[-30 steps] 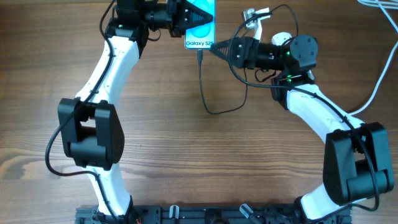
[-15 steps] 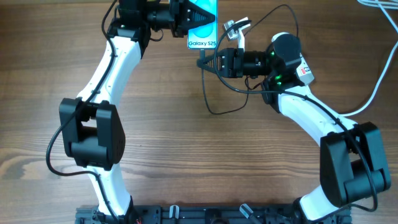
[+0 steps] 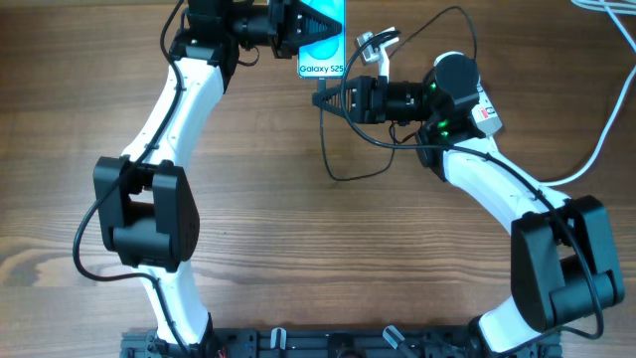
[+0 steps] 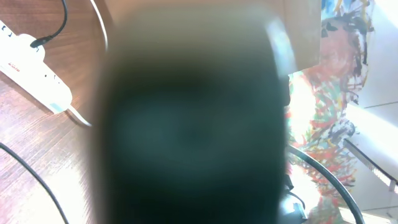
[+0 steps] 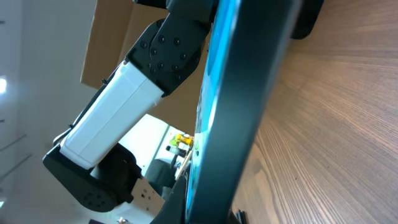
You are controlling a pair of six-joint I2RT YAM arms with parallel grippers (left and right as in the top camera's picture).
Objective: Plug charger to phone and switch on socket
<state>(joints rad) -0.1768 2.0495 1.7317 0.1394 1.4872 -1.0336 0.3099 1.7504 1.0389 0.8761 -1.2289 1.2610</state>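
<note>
My left gripper (image 3: pixel 314 28) is shut on the phone (image 3: pixel 321 68) at the table's far edge; the cyan screen and white band face up. In the left wrist view the phone (image 4: pixel 193 124) is a dark blur filling the middle of the frame. Just below the phone's lower end, my right gripper (image 3: pixel 326 97) is shut on the plug end of the charger (image 3: pixel 326 139), whose thin black cable loops down and back to the right. The right wrist view shows the phone's edge (image 5: pixel 242 93) very close; the plug tip is hidden there. The socket (image 4: pixel 31 65) lies on the table at the upper left of the left wrist view.
A thick white cord (image 3: pixel 606 129) runs along the table's right side. The left arm's white link (image 5: pixel 118 124) shows behind the phone in the right wrist view. A black cable (image 4: pixel 59 25) leads to the socket.
My right gripper turned its wrist, shifted left and down to the plug under the phone, and went from open to shut. The left gripper and phone stayed put.
</note>
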